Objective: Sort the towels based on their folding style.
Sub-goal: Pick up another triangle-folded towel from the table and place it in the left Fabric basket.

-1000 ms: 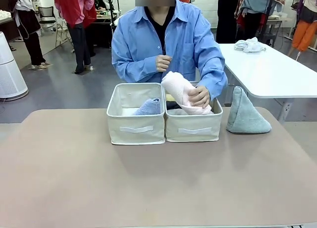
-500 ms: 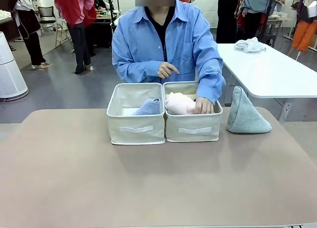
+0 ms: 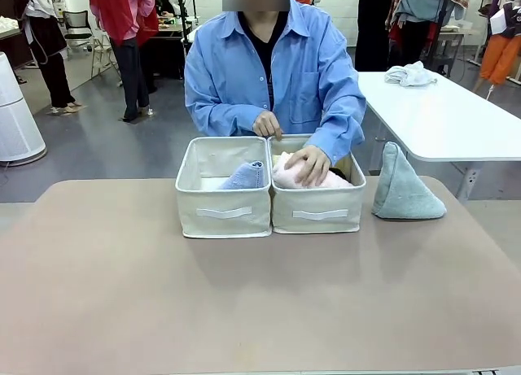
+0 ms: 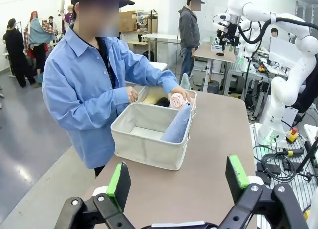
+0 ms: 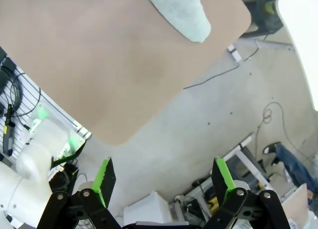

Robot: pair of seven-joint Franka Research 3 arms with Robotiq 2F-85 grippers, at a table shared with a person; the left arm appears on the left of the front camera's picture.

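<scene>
Two cream boxes stand side by side at the table's far middle. A light blue cone towel (image 3: 243, 177) (image 4: 176, 125) leans in the left box (image 3: 223, 210). The person's hand (image 3: 308, 164) presses a pink rolled towel (image 3: 286, 172) (image 4: 177, 100) into the right box (image 3: 317, 213). A pale grey-green cone towel (image 3: 400, 186) (image 5: 182, 12) stands upright on the table to the right of the boxes. My left gripper (image 4: 176, 182) is open, well back from the boxes. My right gripper (image 5: 164, 179) is open over the floor beyond the table's corner.
A white table (image 3: 444, 115) with a crumpled rag (image 3: 409, 74) stands behind at the right. Another white arm (image 4: 285, 75) stands beside the table in the left wrist view. Cables lie on the floor (image 5: 233, 70). People stand farther back.
The person lowered the pink rolled towel into the right box, then shifted the hand on top of it. The other hand came down to the box's back rim.
</scene>
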